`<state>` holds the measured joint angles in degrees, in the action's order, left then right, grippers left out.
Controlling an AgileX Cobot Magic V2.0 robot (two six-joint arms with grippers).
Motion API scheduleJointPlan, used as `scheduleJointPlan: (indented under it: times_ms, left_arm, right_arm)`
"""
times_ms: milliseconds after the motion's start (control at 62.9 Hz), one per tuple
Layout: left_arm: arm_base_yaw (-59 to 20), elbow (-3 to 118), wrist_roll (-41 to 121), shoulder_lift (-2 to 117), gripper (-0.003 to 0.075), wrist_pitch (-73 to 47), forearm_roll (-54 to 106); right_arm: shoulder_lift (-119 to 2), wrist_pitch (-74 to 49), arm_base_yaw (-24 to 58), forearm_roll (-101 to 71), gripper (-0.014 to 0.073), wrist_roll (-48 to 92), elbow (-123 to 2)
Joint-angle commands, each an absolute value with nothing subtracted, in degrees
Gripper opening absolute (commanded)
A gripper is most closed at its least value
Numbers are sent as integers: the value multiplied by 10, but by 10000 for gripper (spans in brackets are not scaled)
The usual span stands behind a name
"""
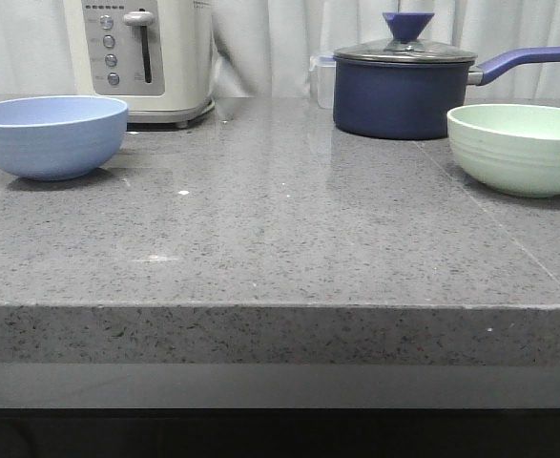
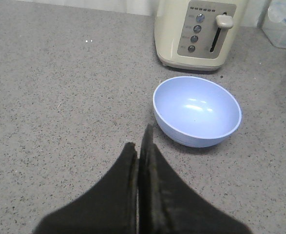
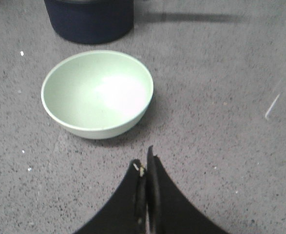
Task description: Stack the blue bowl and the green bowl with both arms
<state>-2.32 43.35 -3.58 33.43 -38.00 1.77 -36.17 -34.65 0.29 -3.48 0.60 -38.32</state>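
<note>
Both black grippers hang closed and empty over the speckled grey stone counter (image 1: 280,239): the left gripper (image 2: 142,141) with fingers pressed together just short of the round matte periwinkle-blue bowl (image 2: 197,111), the right gripper (image 3: 145,163) likewise clenched near the round pale mint-green bowl (image 3: 97,93). The bowls sit well apart, blue at the left edge, green at the right. Farther back stand a cream toaster (image 1: 138,57) and a dark navy lidded saucepan (image 1: 404,84).
</note>
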Motion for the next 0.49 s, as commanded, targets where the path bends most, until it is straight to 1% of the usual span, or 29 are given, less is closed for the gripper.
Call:
scheduleJointPlan:
  times_ms: [0,95,143,191,254,270,318,334,366,382,413,429,461,477]
  left_arm:
    - [-24,451,-36,348,-20,-337,23]
    - [-24,451,-36,355,-20,-331,21]
    - [-24,451,-36,356,-19,-325,21]
    - [-24,451,-36,356,-18,-320,21]
    - [-24,451,-32,356,2,-315,21]
    - [-24,451,-31,356,19,-314,21]
    - [-24,451,-31,356,68,-311,21]
    - [-24,451,-31,356,87,-310,21]
    - [-24,451,-31,356,167,-309,21]
    - [-24,451,-31,356,179,-309,21]
    - [-24,451,-31,356,260,-307,21]
    - [-24,451,-31,356,274,-307,21]
    - [-24,451,-31,356,330,-307,21]
    - [-24,451,-31,356,370,-307,21]
  right_arm:
    - [-380,-321,1,-28,-54,8,-402]
    - [-393,-330,1,-28,-48,8,-402]
    - [-399,-331,1,-28,-27,8,-402]
    - [-401,-331,1,-28,19,8,-402]
    - [-404,-331,1,-28,122,8,-402]
    - [-405,-331,1,-28,166,8,-402]
    - [-405,-331,1,-28,262,8,-402]
    - [-405,-331,1,-28,311,8,-402]
    - [-405,-331,1,-28,388,8,-402]
    - [-405,-331,1,-28,429,8,-402]
    - [-405,-331,1,-28,475,8,-402]
    - [-405,-331,1,-28,503,8,-402]
    - [-405,-332,1,-28,532,8,-402]
    - [-406,-333,1,-28,546,8,-402]
